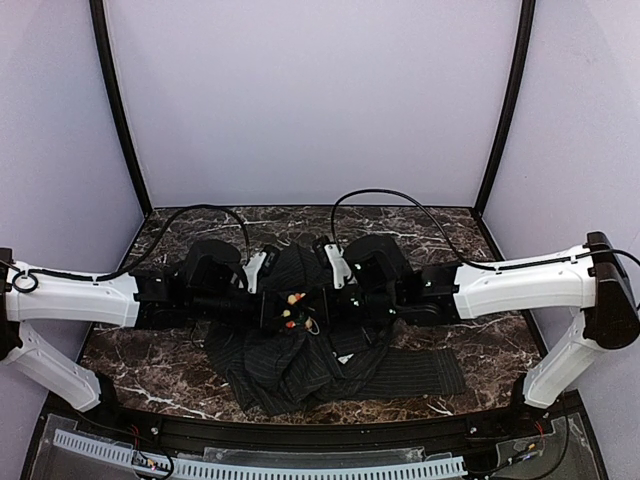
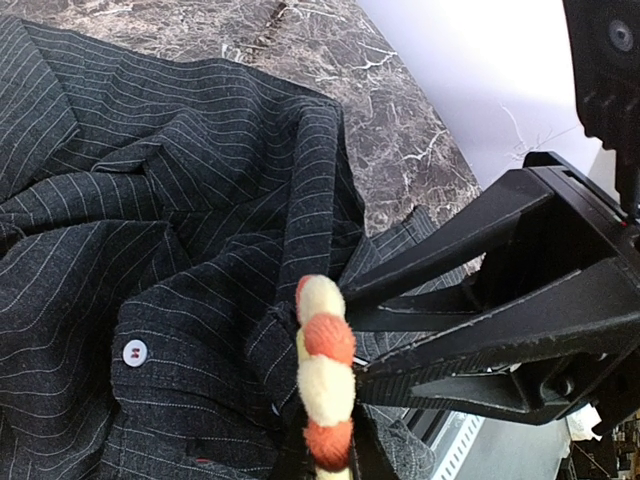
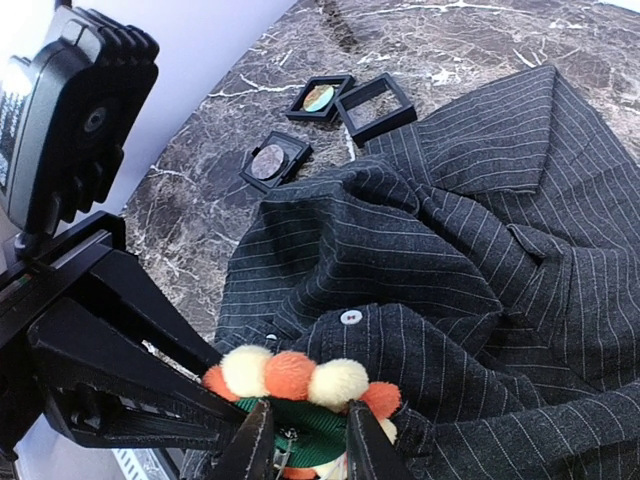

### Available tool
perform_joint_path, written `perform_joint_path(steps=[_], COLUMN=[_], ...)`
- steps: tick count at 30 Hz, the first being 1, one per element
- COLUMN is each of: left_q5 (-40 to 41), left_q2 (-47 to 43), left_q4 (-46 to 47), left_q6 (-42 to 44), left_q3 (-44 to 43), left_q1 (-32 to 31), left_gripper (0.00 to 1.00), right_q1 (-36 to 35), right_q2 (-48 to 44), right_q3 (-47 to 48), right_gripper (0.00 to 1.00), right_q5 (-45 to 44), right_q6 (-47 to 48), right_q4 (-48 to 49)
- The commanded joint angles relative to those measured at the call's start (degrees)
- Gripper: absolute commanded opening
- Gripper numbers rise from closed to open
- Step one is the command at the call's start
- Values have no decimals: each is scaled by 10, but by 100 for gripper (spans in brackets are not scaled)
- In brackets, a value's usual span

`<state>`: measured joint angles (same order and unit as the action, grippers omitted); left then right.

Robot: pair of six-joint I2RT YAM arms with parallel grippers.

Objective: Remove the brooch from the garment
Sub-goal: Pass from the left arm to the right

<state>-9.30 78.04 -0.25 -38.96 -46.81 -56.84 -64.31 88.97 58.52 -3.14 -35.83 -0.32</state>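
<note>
The brooch (image 3: 290, 376) is sitting at the middle of the bench (image 1: 480, 350), still on the dark pinstriped garment (image 1: 300, 372), with its green centre showing inside a ring of cream and orange beads. The right tool (image 3: 308, 412) is open in front of it: in the right wrist view its two fingers are rising from 6 o'clock and standing close on either side of the green centre. In the left wrist view the brooch is showing edge-on as a column of beads, and those same fingers are reaching it from 3 o'clock. The left tool (image 3: 218, 397) is coming in from 9 o'clock, its fingers drawn almost together and closing on the beads at the brooch's rim, where the cloth is bunching up around them. A small white button (image 3: 350, 318) is lying on the fabric just at 12 o'clock of the brooch. The garment is lying rumpled under both tools, with one long piece trailing across the bench toward 4 o'clock in the top view. Well apart from the brooch, toward 12 o'clock in the right wrist view, three small square black boxes (image 3: 318, 98) are resting on the dark marbled bench beside the garment's edge. From above, the two white arms are reaching in from 9 and 3 o'clock and meeting over the cloth.
</note>
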Motion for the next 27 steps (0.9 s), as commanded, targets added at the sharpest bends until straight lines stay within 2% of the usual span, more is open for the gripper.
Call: perform_joint_path(steps=[1,10,18,21,27], left_q5=[4,32,34,34,31], left_q2=[-6,-12,-18,-21,-22], left_q4=[-2,-13,-7,-5,-1], left_q6=[6,-6,-17,-17,-17], left_q3=[-13,-7,4,6,11], left_q1=[0,3,8,8,8], left_gripper=[1,1,1,1,1], right_q1=[-12,-19,-19,-19,-17], right_q2=[19,13,-1,-8,-30], right_q3=[28,41,36,29,9], right_gripper=[25,25,25,27,39], right_q5=[-49,-123,-151,-139,-59], right_q6=[-3,-18,-29,-28,-12], right_q4=[-55,-117,-132,-121,-56])
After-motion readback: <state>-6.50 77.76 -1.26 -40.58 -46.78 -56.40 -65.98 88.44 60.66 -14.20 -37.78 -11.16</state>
